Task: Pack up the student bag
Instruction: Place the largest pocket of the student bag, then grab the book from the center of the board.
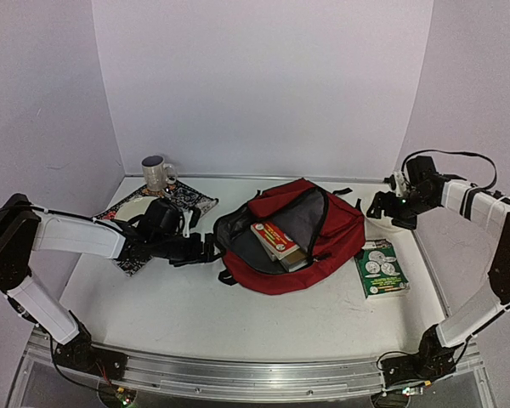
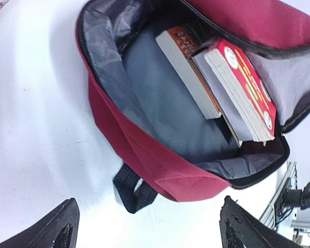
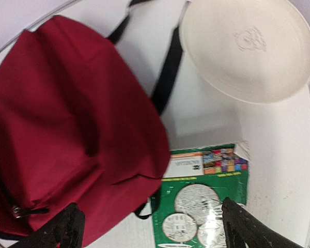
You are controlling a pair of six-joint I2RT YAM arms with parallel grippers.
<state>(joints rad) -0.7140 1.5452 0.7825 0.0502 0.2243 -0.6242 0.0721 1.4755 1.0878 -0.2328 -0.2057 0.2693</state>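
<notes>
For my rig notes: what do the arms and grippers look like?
The left arm and right arm have white link covers with black joints. The left gripper and right gripper are black, with dark textured fingers. A black cable loops above the right arm.

Bag (image 1: 338, 234): matt red woven cloth; lining (image 2: 160, 103) smooth grey fabric w/ slight sheen; strap (image 2: 132, 191) black ribbed webbing. Books (image 2: 248, 82): paper pages, glossy covers; green book (image 3: 206, 199) glossy too. Plate (image 3: 248, 46) smooth matt white; table (image 1: 195, 306) smooth white; rail (image 1: 238, 378) brushed metal.
</notes>
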